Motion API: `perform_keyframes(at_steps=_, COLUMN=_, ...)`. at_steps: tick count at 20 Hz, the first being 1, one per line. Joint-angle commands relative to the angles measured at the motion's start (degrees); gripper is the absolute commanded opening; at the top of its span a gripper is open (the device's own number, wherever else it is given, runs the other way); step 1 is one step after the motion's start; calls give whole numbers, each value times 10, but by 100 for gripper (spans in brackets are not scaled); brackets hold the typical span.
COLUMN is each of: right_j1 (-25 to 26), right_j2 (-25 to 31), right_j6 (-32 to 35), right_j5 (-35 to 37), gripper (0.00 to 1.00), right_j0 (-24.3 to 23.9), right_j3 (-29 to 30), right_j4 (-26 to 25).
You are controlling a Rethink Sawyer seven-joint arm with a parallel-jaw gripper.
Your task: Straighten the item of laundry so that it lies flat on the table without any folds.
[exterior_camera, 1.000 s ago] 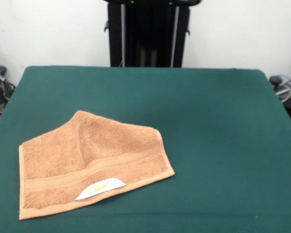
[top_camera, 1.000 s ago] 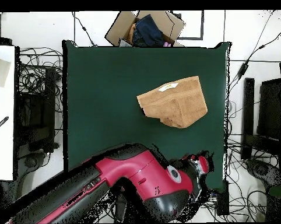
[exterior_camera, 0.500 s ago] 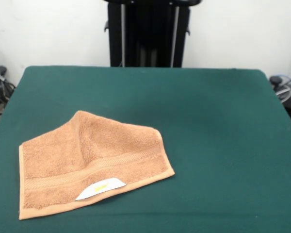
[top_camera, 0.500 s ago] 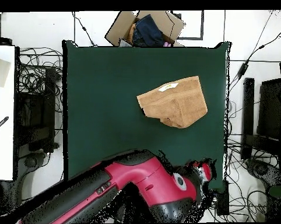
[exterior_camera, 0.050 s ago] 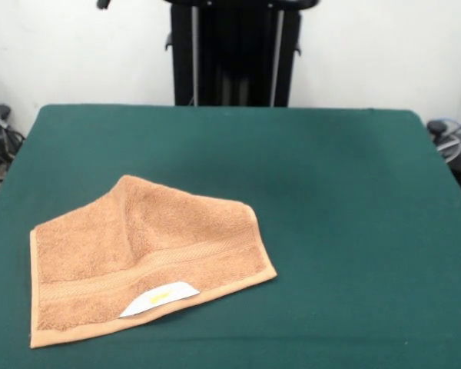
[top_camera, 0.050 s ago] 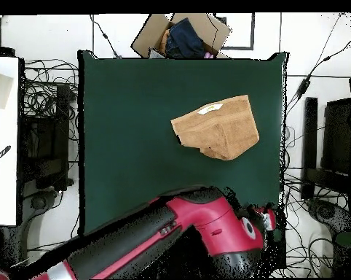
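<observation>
The towel (exterior_camera, 0.050 s ago: pixel 142 257) lies folded on the table (exterior_camera, 0.050 s ago: pixel 330 200), toward seven o'clock in the front view, label (exterior_camera, 0.050 s ago: pixel 160 298) at its near edge. The arm (top_camera, 0.050 s ago: pixel 200 233) sits over the table's six o'clock edge overhead; its gripper's opening cannot be told.

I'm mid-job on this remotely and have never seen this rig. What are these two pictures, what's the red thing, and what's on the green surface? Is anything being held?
Both pictures show one table covered in dark green cloth. One camera looks across it; the other looks straight down, turned half round. The red and black shape at the bottom of the overhead view is the robot's arm, drawn back at the table's edge. On the table lies an orange-tan towel, still folded over itself, with a white label at its near edge. A cardboard box sits beyond the table. Nothing touches the towel. I cannot make out the gripper clearly, so nothing appears to be held.
</observation>
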Motion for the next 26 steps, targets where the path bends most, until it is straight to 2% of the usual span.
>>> perform_keyframes(at_steps=1, right_j1=-15, right_j2=133, right_j6=-174, right_j5=11, gripper=100, right_j0=-44, right_j3=-28, right_j4=-11)
perform_keyframes(at_steps=6, right_j1=-33, right_j2=154, right_j6=-204, right_j5=18, gripper=100, right_j0=-74, right_j3=-29, right_j4=-19)
perform_keyframes(at_steps=10, right_j1=-42, right_j2=158, right_j6=-213, right_j5=29, gripper=100, right_j0=-77, right_j3=-22, right_j4=-17)
perform_keyframes(at_steps=19, right_j1=-79, right_j2=165, right_j6=-263, right_j5=91, gripper=100, right_j0=-64, right_j3=37, right_j4=40)
perform_keyframes(at_steps=21, right_j1=-85, right_j2=157, right_j6=-260, right_j5=105, gripper=100, right_j0=-46, right_j3=54, right_j4=51)
perform_keyframes(at_steps=26, right_j1=-18, right_j2=64, right_j6=-122, right_j5=99, gripper=100, right_j0=84, right_j3=82, right_j4=57)
